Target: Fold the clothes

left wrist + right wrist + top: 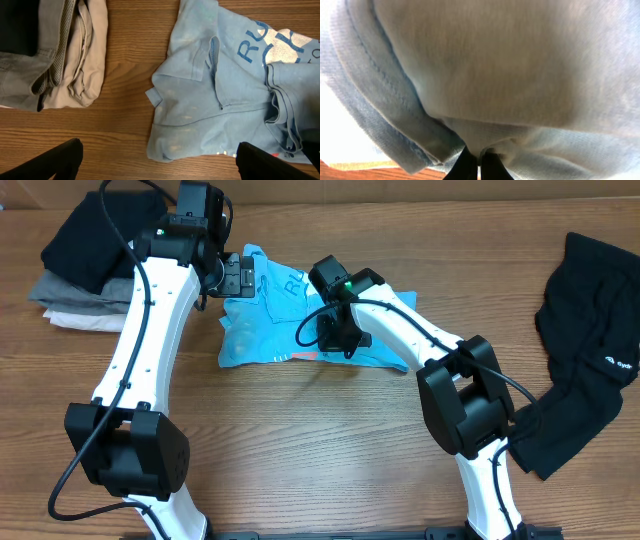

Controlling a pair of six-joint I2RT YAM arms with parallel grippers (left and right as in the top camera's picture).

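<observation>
Lying crumpled near the middle of the brown wooden tabletop (330, 450), the light blue T-shirt (265, 330) with printed lettering sits between the ends of the two white arms. The right gripper (327, 338) is down on the shirt's right part. In the right wrist view its black fingers (467, 165) are pressed together on a pinched fold of the blue fabric, which fills almost the whole picture. The left gripper (240, 278) is at the shirt's upper left edge. Its dark fingers (65, 157) stand wide apart, with nothing between them but bare wood and the shirt's hem below. A loose black garment (590, 330) with a small white logo (620, 363) lies spread at the right edge, well apart from the shirt. A neat pile of black, grey and beige garments (85, 265) rests at the far left.
</observation>
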